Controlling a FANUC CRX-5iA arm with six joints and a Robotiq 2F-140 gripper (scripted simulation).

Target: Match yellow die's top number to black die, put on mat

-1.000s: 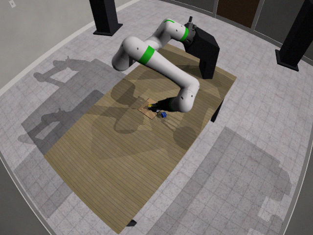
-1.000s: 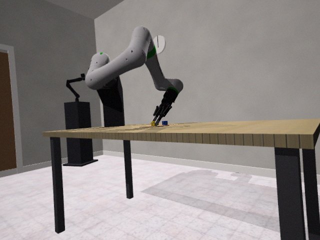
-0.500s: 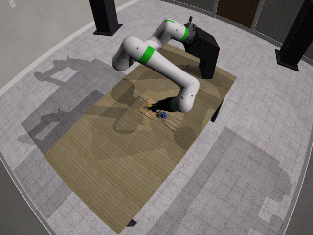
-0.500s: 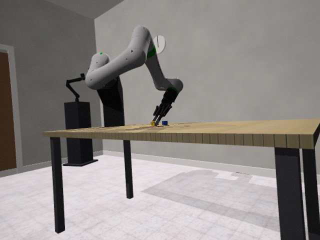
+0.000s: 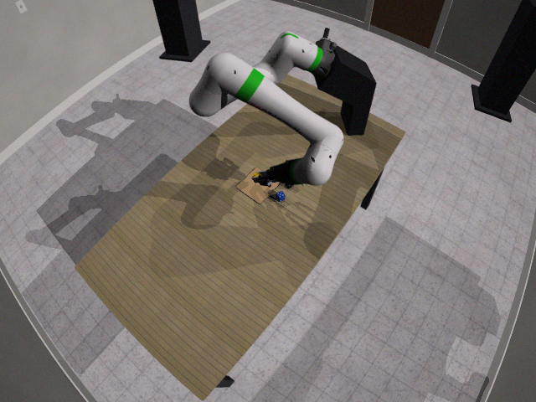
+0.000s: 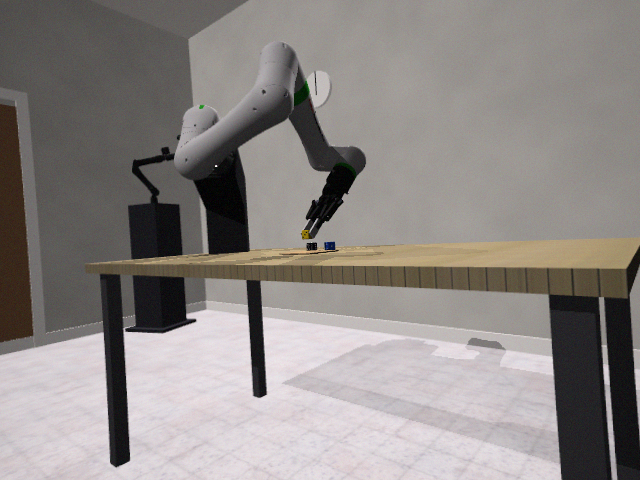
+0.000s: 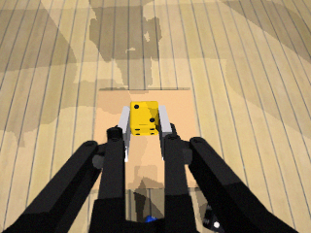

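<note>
The black two-fingered end effector (image 5: 257,178) (image 6: 309,232) (image 7: 144,116) grips the yellow cube-shaped die with black pips (image 5: 255,174) (image 6: 305,234) (image 7: 144,116) between its pale fingertips, holding it raised above the thin, square, tan mat (image 5: 260,197) (image 6: 299,252) (image 7: 109,114) — clear of the surface in the exterior view. In the wrist view, the yellow die shows two pips on its larger visible face and four on the narrow face below. The blue cube-shaped die with white pips (image 5: 280,196) (image 6: 329,245) (image 7: 151,219) rests just beside the mat on the wooden plank-patterned desk (image 5: 208,302) (image 6: 439,255) (image 7: 238,146). The black cube-shaped die with white pips (image 6: 311,246) (image 7: 213,220) is also on the desk, near the blue one; its top number cannot be told. No brand or lettering is readable — pips are the only markings legible on the dice.
</note>
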